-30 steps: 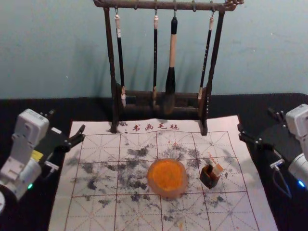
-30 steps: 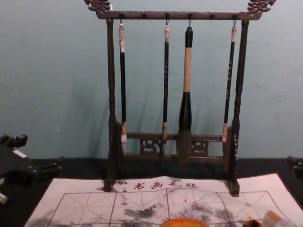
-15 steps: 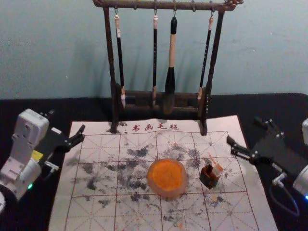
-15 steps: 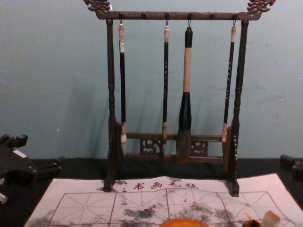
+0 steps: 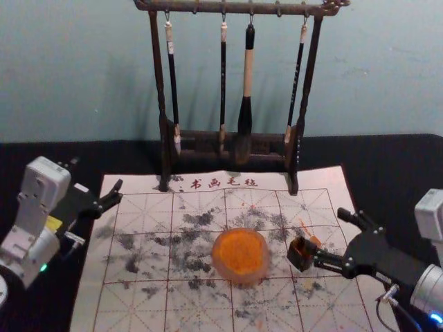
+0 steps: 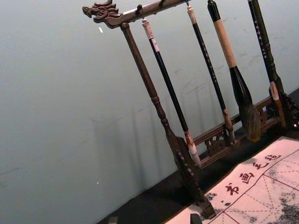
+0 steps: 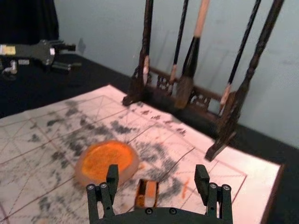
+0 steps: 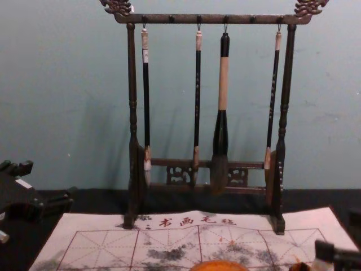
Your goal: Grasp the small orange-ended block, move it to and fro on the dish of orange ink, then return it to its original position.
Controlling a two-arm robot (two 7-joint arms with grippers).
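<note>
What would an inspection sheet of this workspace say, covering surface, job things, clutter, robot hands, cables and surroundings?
Surface: dark table; gridded mat with dark and orange stains.
Job's things: dish of orange ink; small block standing in a dark holder.
Clutter: nothing seen.
Grippers: right hand open at the block; left hand open, off to the left.
Cables: one loops at the right arm.
Surroundings: rack, four brushes hanging; wall behind.
</note>
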